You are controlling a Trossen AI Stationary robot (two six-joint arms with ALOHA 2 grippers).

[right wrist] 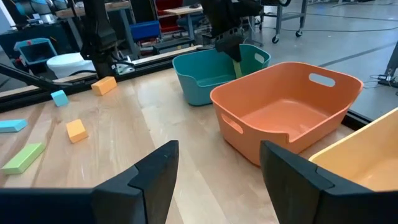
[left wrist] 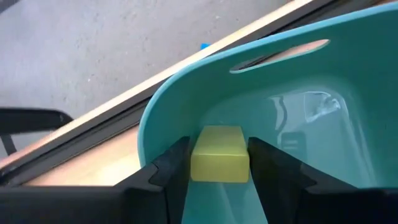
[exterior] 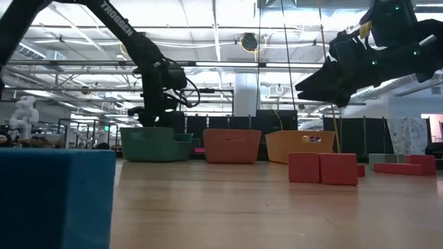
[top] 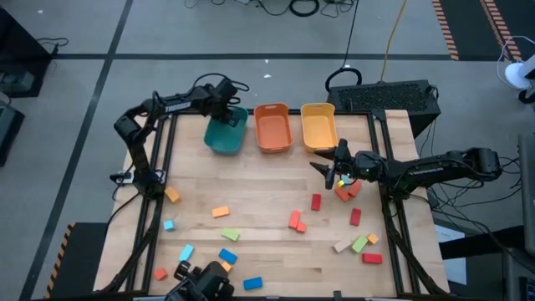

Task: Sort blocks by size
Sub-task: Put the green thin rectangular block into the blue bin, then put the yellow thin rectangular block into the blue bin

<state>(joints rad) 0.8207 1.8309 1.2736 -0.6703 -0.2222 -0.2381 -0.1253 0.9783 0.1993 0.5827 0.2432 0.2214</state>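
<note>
left end effector (left wrist: 219, 163) over teal bin (top: 226, 134) at table's far edge, fingers touching yellow block (left wrist: 217, 154) between them. right end effector (top: 328, 167) near yellow bin (top: 318, 127), open, empty.

Teal bin (top: 226, 134): far edge of table, leftmost of three.
Orange bin (top: 273, 128): middle, just beside teal.
Yellow bin (top: 318, 126): rightmost.
Table (top: 267, 192): pale wood.

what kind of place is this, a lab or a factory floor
Probably a robotics lab in an open industrial hall: exposed ceiling trusses, workbenches and equipment beyond the wooden table, cables on the floor.
</note>
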